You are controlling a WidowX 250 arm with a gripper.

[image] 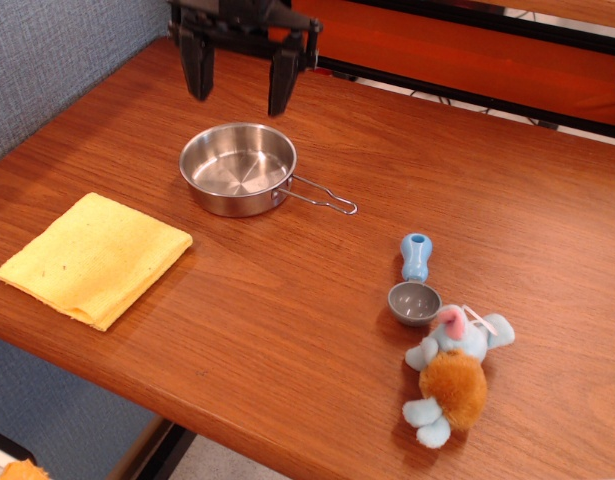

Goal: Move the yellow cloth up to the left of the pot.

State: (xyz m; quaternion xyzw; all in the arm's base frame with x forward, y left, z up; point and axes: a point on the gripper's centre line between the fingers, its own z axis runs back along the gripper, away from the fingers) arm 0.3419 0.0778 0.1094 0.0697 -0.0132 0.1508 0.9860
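The yellow cloth (92, 258) lies folded and flat near the table's front left edge. The pot (237, 167), a shiny shallow steel pan, stands behind and to the right of it, its wire handle (325, 199) pointing right. My gripper (239, 98) hangs above the pot, its two black fingers pointing down, spread apart and empty. It is far from the cloth.
A small grey scoop with a blue handle (415, 286) lies at the right. A blue plush toy with an orange belly (452, 372) lies just in front of it. A grey wall (57, 50) borders the table's left side. An orange panel stands behind the table.
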